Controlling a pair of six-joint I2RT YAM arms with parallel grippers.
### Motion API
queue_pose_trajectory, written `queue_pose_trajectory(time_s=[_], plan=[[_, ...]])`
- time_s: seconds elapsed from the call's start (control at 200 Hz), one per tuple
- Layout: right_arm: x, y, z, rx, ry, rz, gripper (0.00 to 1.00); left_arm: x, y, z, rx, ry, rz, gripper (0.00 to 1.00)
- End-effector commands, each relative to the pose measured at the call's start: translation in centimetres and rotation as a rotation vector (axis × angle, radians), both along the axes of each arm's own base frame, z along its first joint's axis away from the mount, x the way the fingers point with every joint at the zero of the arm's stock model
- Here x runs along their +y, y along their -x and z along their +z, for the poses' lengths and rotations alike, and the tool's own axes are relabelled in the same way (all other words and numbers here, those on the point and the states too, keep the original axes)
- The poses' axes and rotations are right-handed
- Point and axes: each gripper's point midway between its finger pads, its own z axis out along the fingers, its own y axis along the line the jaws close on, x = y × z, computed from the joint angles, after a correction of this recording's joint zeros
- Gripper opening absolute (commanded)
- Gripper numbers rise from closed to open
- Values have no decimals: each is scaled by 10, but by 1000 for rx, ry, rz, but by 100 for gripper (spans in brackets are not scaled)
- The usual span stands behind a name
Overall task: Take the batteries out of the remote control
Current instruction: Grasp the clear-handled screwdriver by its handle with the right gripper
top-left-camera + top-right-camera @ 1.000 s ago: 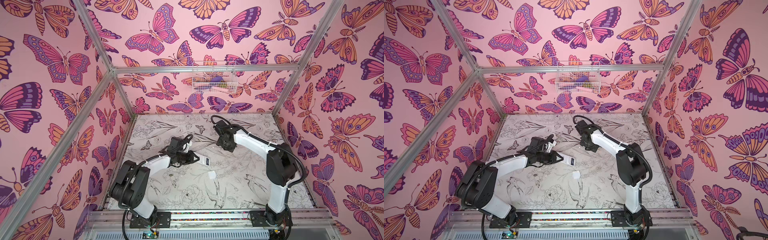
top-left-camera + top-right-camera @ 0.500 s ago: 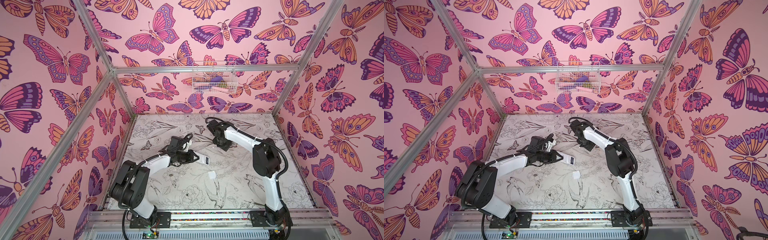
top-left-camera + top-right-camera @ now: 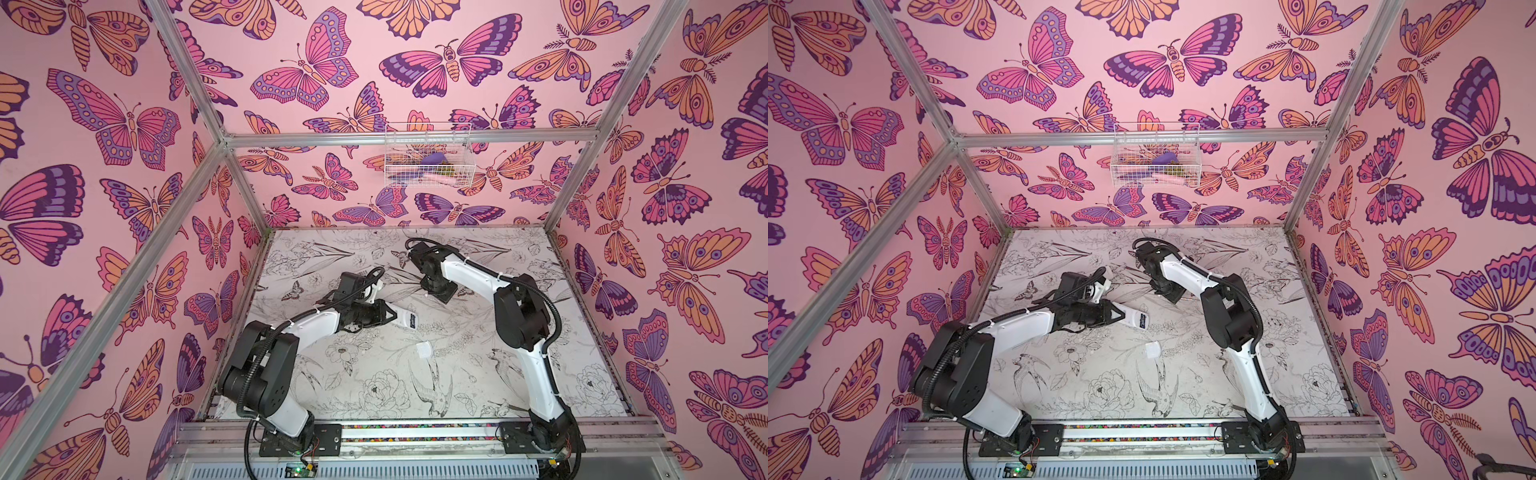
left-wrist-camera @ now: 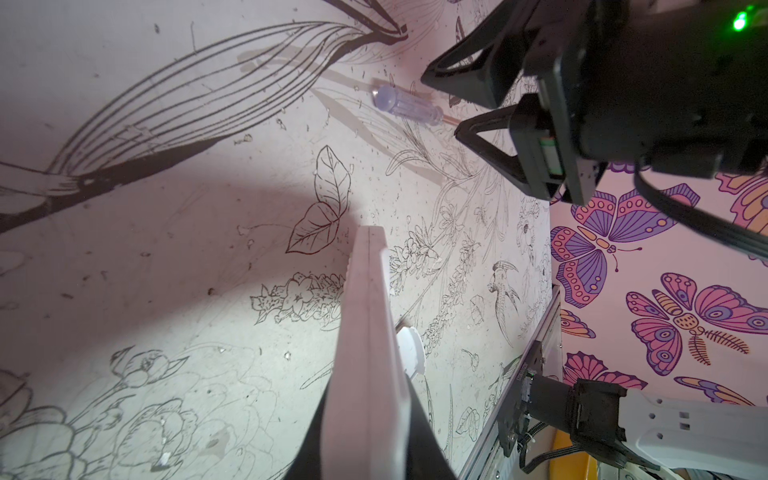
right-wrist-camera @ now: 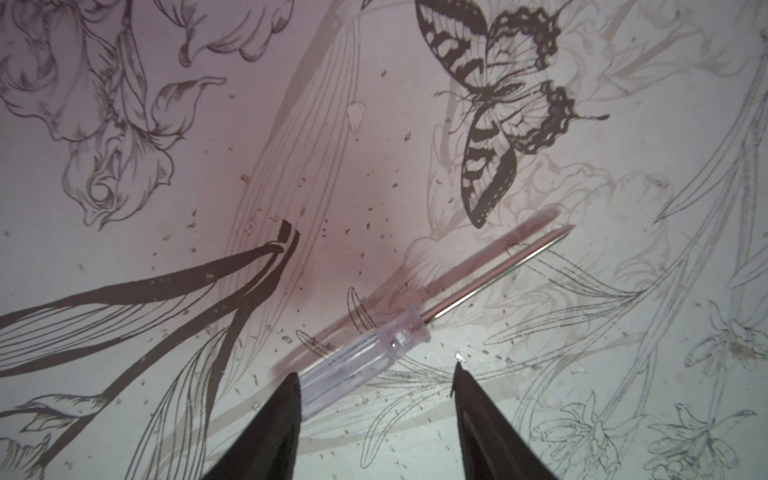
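Mia: What is on the left?

Ben: The left claw (image 3: 392, 316). It is shut tight on one end of the white remote (image 3: 408, 319). The rest of the remote sticks out to the right, past the claw.

Mia: Does the remote lie flat?

Ben: No. In the left wrist view the remote (image 4: 368, 353) shows only its thin edge. I cannot tell if it touches the table (image 3: 374, 395).

Mia: Where are the batteries?

Ben: I cannot tell. I see only the edge and one plain white face of the remote.

Mia: What is that small white thing?

Ben: A little cover plate (image 3: 424, 350). It lies flat on the table, near the free end of the remote and closer to the front. It touches nothing. Both top views show it.

Mia: And on the right?

Ben: The right claw (image 3: 439, 291) points down at the table, farther back than the remote.

Mia: Is it holding something?

Ben: No. In the right wrist view the right claw (image 5: 376, 370) is partly open. A screwdriver (image 5: 415, 328) with a clear handle lies on the table. The handle is between the two fingers. One finger is right at the handle's end. The other finger is apart from it.

Mia: Where does the metal tip point?

Ben: Away from the claw.
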Motion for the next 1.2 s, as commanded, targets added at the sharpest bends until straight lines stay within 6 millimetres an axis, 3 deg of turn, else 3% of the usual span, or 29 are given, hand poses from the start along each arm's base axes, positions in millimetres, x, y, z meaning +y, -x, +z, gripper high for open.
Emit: queue_pose_trajectory(time_s=[0.0, 0.185, 0.436, 0.696, 0.937, 1.197], plan=[[3, 4, -20, 34, 14, -13, 58, 2, -3, 11, -43, -1, -7, 0], [1, 8, -34, 55, 18, -25, 51, 1, -4, 12, -47, 0, -8, 0], [-11, 12, -27, 40, 60, -22, 39, 2, -4, 12, -48, -3, -6, 0], [-23, 19, -21, 36, 89, -4, 20, 2, -5, 15, -58, -4, -8, 0], [-51, 25, 3, -34, 106, 30, 2, 0, -7, 10, -34, -3, -2, 0], [-90, 38, 40, -147, 80, 139, 0, -11, -13, 3, 40, 40, 14, 4]])
